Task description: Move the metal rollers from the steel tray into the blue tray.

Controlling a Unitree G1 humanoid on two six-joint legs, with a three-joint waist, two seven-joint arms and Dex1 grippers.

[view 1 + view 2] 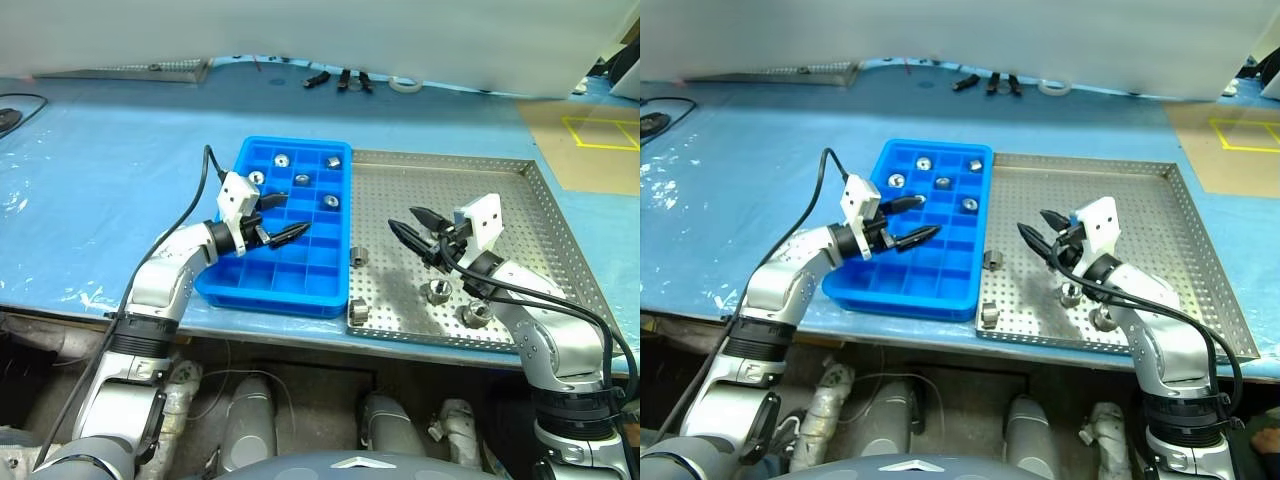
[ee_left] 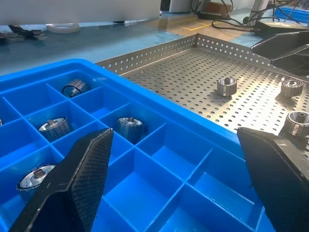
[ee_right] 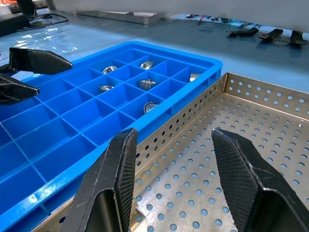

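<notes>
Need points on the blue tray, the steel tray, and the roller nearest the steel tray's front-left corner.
blue tray (image 1: 272,296): left eye view, front wall.
steel tray (image 1: 520,210): left eye view, bare perforated floor on its right side.
roller at front-left corner (image 1: 359,313): left eye view, top of the cylinder.

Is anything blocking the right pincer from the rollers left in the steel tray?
Nothing visible. The open right pincer hovers over the steel tray, with bare perforated floor between it and the nearest roller.

pale blue sheet (image 1: 100,180) | black clips (image 1: 340,78) | white tape ring (image 1: 405,85) | yellow floor marking (image 1: 600,130)
</notes>
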